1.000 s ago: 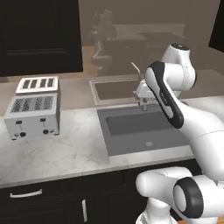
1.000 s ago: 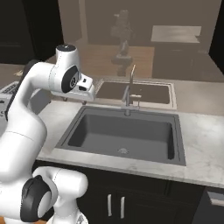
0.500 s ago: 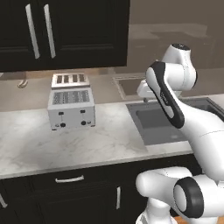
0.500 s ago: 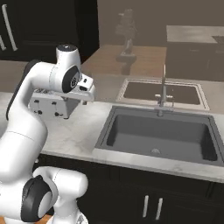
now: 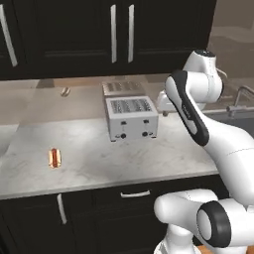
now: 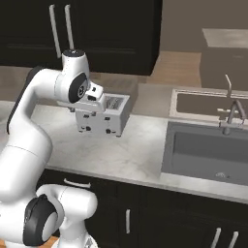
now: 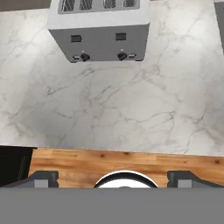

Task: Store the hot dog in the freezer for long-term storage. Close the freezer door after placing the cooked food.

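Small tan-bun hot dog [image 5: 54,157] lower left on marble counter [image 5: 94,154]; silver toaster [image 5: 131,117] centre. Gripper [image 7: 113,178] fingers apart, empty.

The arm hides the toaster's [image 6: 104,116] left end in the right base view; the sink [image 6: 208,150] runs off the right edge.

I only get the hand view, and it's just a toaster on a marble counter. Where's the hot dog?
Observer: In the left base view the hot dog lies on the counter, well left of the toaster.
Operator: Is the hand holding anything?
Observer: No, the end effector hangs in front of the toaster, gripping nothing as far as I can see.
Operator: Anything else over there?
Observer: A sink with a faucet sits right of the toaster.
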